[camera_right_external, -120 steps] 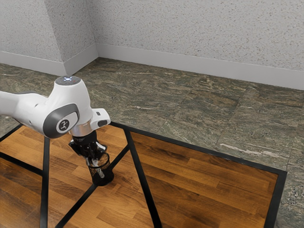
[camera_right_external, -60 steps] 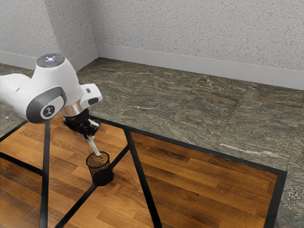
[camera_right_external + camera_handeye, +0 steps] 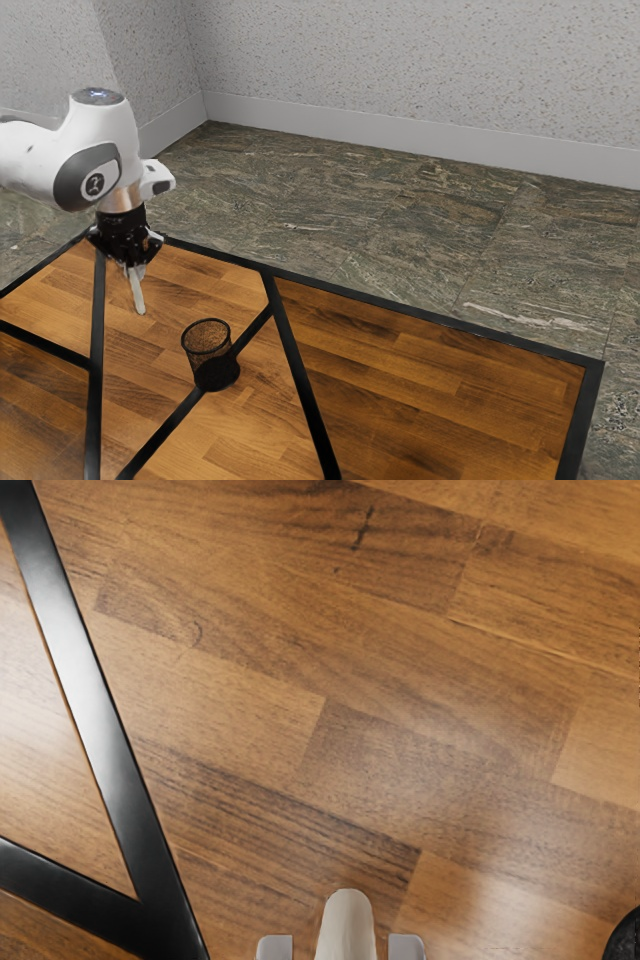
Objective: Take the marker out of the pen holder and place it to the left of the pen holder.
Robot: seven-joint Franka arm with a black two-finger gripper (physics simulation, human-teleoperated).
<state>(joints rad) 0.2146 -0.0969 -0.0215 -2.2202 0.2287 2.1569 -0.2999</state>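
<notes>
Exterior view: the pale marker [image 3: 139,295] was clamped in the gripper [image 3: 134,269], pointed downward, slightly tilted. It was held outside the black mesh pen holder [image 3: 207,341], apart from it, toward the exterior view's left. Upright on the wooden table [image 3: 400,385], the pen holder was left untouched.

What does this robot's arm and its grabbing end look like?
The arm is smooth, rounded and glossy white, with a dark grey panel carrying a small round logo. A grey cap on top shows bluish-white lights. Below, a shiny copper-toned band leads to a black gripper.
</notes>
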